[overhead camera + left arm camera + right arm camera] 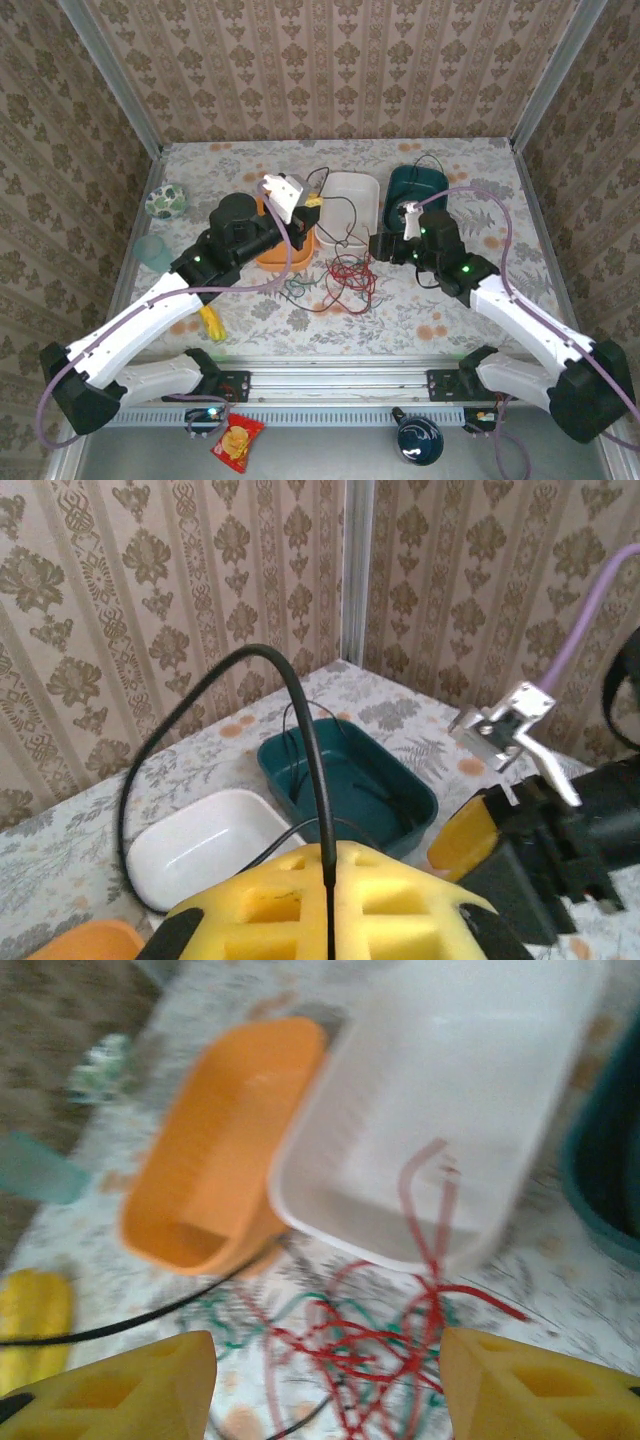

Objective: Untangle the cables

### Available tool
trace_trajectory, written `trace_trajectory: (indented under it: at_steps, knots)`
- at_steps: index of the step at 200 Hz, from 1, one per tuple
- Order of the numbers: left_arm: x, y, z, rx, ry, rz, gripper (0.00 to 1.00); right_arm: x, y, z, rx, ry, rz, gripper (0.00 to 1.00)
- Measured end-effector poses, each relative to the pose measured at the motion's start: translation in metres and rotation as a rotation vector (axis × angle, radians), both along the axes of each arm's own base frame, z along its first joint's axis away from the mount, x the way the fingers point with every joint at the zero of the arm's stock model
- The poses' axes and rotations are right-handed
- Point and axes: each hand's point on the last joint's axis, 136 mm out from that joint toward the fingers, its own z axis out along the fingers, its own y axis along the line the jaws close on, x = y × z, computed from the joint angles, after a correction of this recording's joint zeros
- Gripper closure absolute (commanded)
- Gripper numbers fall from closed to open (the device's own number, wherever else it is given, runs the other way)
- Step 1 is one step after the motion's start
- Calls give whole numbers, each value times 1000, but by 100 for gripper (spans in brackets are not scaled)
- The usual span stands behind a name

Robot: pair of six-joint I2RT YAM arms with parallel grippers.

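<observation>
Black cable (318,780) was pinched between the closed left fingers (430,925); the right fingers (130,1385) stood open, empty, over the red cable (385,1345).

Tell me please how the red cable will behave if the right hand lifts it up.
Probably floppy: the red cable lies in loose, irregular loops, so it would likely droop from the held point. It may drag the green cable along, since their loops cross. It looks very thin, so probably light, and it might slip out of the right hand.

Left claw (328,875) clamped; right claw (328,1370) agape
</observation>
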Motion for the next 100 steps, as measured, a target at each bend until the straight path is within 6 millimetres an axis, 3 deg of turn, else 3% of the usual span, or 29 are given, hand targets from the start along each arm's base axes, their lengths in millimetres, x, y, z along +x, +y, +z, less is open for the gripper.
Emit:
trace_trajectory:
  at_steps: [38, 55, 77, 100]
  knots:
    - [2, -10, -8, -33, 45, -24, 95, -17, 45, 73, 129, -105, 236, 39]
    - [0, -11, -10, -41, 60, -33, 95, -28, 66, 94, 156, -135, 336, 39]
    - [-1, -12, -7, -58, 66, -41, 96, -32, 86, 105, 164, -148, 417, 39]
    - [-1, -13, -6, -70, 75, -46, 96, -28, 99, 95, 152, -120, 461, 39]
